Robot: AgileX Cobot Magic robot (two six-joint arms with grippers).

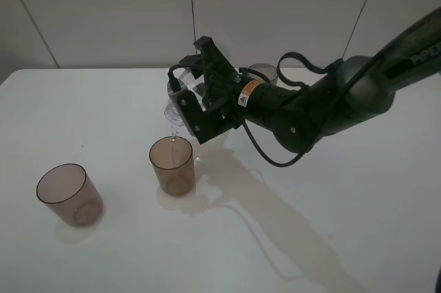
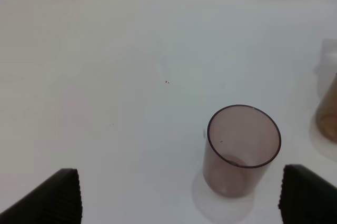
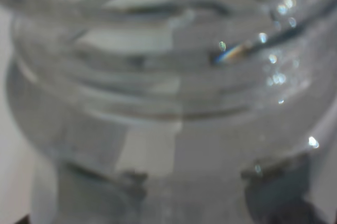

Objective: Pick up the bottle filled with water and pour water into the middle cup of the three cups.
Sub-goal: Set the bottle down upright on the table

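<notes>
The right claw [image 1: 195,100] was pinched on the bottle [image 1: 176,103] and carried it tipped well over above the bench [image 1: 103,114]. The bottle's long axis ran from the claw outward and down, so its mouth was the lowest part. The middle cup [image 1: 171,164] stood upright just below and a little beyond that mouth, underneath the claw. A thin thread of water [image 1: 173,138] appeared to drop from the mouth into the cup's opening.

The pour hung on that one alignment: the mouth had to stay over the inside of the rim. From the high camera it seemed to sit over the part of the rim nearest the claw rather than the centre, so a small drift could have put water on the bench. A pale sheen beside the cup's foot could have been shadow or spill; I could not tell which. The right wrist camera showed only the bottle's threaded neck, close and blurred.

The left claw [image 2: 179,205] was spread and empty, well apart from the bottle. The pinkish cup [image 2: 242,150] stood upright just ahead of it. The right arm was plainly the nearer one to the work.

The grey cup [image 1: 262,72] stood behind the right claw, on the side away from the middle cup, and was partly hidden.

Count: one bottle, three cups, two claws, one of them busy.
</notes>
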